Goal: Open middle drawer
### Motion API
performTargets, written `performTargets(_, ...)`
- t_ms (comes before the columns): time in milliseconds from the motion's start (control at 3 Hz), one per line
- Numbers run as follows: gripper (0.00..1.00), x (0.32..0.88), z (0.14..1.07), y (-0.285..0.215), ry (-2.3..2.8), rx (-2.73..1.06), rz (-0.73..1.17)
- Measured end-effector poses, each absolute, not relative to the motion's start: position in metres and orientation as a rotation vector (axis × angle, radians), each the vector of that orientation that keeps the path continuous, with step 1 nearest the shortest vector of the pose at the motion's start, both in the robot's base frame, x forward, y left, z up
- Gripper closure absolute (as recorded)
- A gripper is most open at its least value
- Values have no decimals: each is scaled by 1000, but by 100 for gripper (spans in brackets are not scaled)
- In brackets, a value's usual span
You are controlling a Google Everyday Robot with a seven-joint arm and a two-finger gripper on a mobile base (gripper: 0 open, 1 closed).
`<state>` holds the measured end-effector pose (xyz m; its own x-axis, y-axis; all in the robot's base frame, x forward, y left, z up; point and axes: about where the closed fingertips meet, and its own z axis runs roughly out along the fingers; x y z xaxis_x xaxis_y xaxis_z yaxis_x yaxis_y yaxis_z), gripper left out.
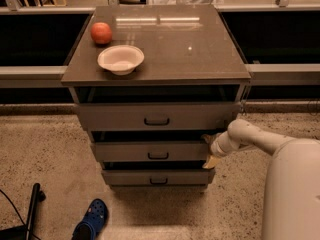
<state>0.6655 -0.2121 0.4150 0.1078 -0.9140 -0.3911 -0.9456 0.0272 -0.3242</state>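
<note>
The middle drawer is a wide grey-brown front with a small black loop handle, in the cabinet at the centre of the camera view. It stands slightly out, with a dark gap above it. My gripper is at the right end of this drawer front, touching its edge, and my pale arm reaches in from the right. The inside of the drawer is hidden.
The top drawer and bottom drawer also stand slightly out. A red apple and a white bowl sit on the cabinet top. A blue shoe and a black pole lie on the floor at left.
</note>
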Motion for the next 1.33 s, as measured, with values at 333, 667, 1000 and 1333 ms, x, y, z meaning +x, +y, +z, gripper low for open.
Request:
performTargets(333, 24, 664, 410, -207, 1804, -1888, 87)
performTargets(667, 38, 651, 405, -201, 1810, -1911, 104)
performTargets(1000, 54, 632, 402, -193, 1811, -1951, 133)
performTargets(1333, 64, 628, 407, -192, 1810, -1958, 140)
